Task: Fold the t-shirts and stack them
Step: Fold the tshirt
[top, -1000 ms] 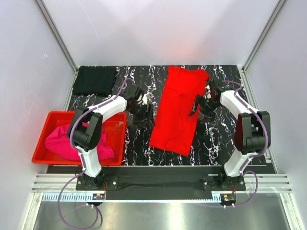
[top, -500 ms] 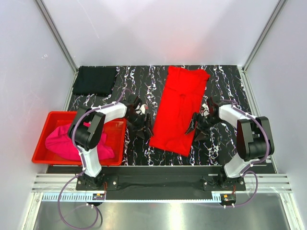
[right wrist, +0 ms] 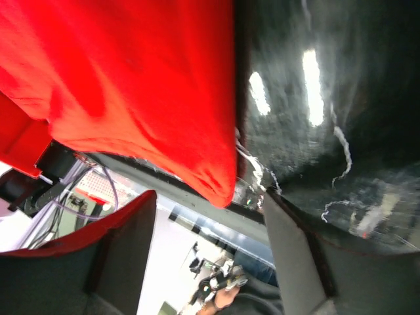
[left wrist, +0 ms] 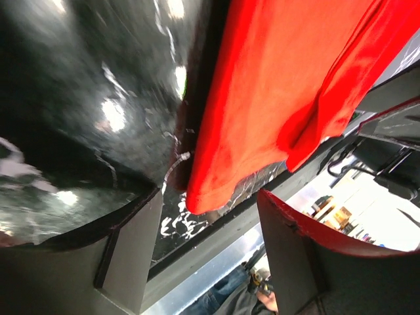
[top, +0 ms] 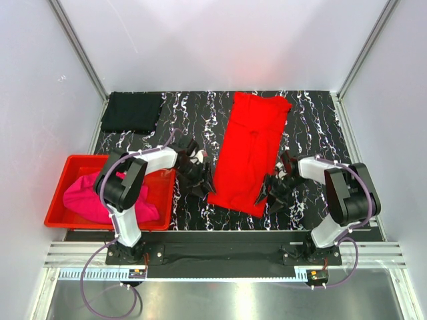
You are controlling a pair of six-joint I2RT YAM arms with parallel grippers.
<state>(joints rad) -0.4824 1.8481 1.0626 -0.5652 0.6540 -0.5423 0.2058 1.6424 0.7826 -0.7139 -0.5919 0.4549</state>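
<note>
A bright red t-shirt, folded to a long strip, lies on the marbled black table. A folded black t-shirt lies at the far left corner. A magenta t-shirt is crumpled in the red bin. My left gripper is open at the strip's near left corner, which shows between its fingers in the left wrist view. My right gripper is open at the near right corner, which shows in the right wrist view. Neither holds cloth.
The rigid red plastic bin stands at the near left, beside the left arm. The table's front edge rail runs just below both grippers. White walls close in the table on three sides.
Both grippers have moved toward me along the red shirt's sides, from about its middle to its near corners. The shirt has not moved.
</note>
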